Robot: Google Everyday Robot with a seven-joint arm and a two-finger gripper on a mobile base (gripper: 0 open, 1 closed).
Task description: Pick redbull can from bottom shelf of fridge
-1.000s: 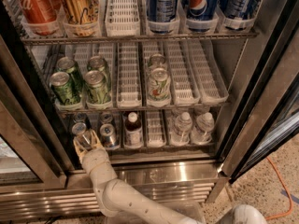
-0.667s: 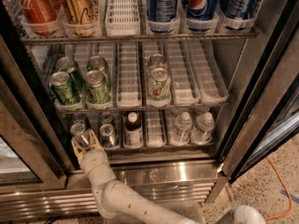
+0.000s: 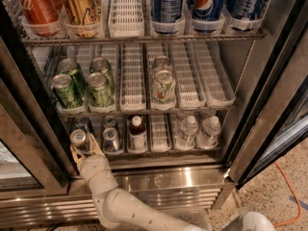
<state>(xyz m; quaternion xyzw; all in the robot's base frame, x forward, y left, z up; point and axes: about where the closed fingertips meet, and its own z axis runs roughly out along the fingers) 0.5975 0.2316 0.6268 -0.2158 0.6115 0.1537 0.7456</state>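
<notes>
The redbull can (image 3: 78,138), slim with a silver top, stands at the front left of the bottom shelf (image 3: 159,151) of the fridge (image 3: 250,105). My gripper (image 3: 84,147) reaches in from below on its white arm, and its fingers (image 3: 74,153) close around the can's body. A second slim silver can (image 3: 111,139) stands in the lane just to the right, with two more cans behind them.
A dark white-capped bottle (image 3: 137,134) and two clear water bottles (image 3: 198,131) share the bottom shelf. Green cans (image 3: 84,83) sit on the rack above. The left door frame (image 3: 29,124) is close beside the gripper. An orange cable (image 3: 288,191) lies on the floor.
The gripper and the redbull can have shifted slightly to the left together. Everything else is unchanged.
</notes>
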